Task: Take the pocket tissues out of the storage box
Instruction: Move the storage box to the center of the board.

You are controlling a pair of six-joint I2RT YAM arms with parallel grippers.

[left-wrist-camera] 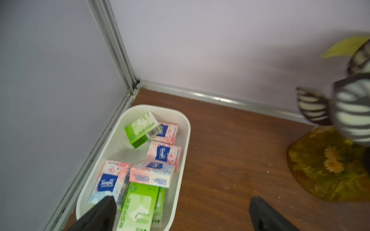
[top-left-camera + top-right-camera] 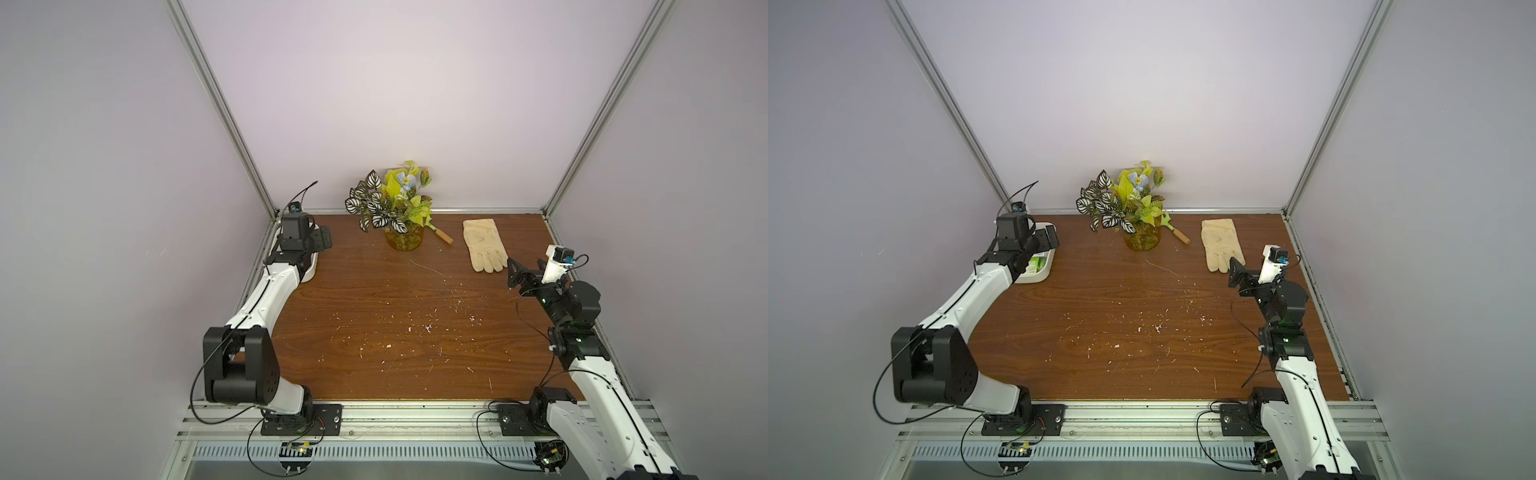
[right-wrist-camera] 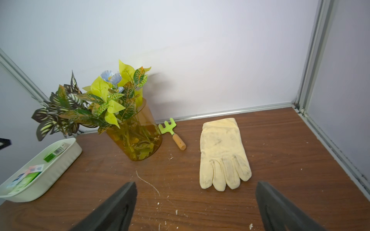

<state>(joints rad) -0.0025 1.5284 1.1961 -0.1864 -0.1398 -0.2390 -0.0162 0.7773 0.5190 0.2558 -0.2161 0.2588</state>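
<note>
Storage box: white oblong tub, sitting in the far left corner of the worktop, its long side running close beside the left wall.
Pocket tissues: all lying inside the tub, jumbled and overlapping; four pink packets with dark blue labels are showing, plus green-and-white ones at both ends, the far one leaning tilted on a pink packet.
Left pincer: jaws standing wide apart and gripping nothing, hanging over the tub's near end; one finger is overlapping a pink packet in the wrist view, contact unclear, the other finger is hanging over bare worktop outside the rim.
Right pincer: jaws spread wide, carrying nothing, hovering over the right side of the worktop near the glove's fingertips.
Cream glove: lying flat, fingers pointing toward the robot.
Amber plant pot: standing upright at the back wall, holding artificial foliage.
Small green rake: lying between pot and glove, its head just beside the pot.
</note>
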